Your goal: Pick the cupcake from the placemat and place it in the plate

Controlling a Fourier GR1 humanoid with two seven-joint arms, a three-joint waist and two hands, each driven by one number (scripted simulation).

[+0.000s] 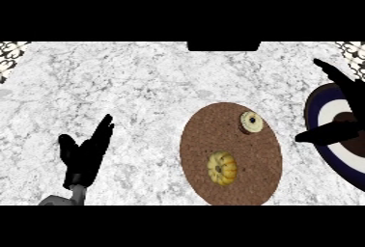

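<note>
2 things sit on the brown placemat (231, 185); your cupcake (250, 122) is at its far edge. It looks light and soft, so hold its sides. Your right hand (341, 126) is spread over the plate (314, 103).

So the whole surface here is a pale marble-look counter (143, 87), white with grey veining all over. Both far corners show a bit of dark-and-white patterned tile (10, 53). A black rectangular block (223, 46) sits at the far edge, center-ish. Lighting's flat and even.
</note>
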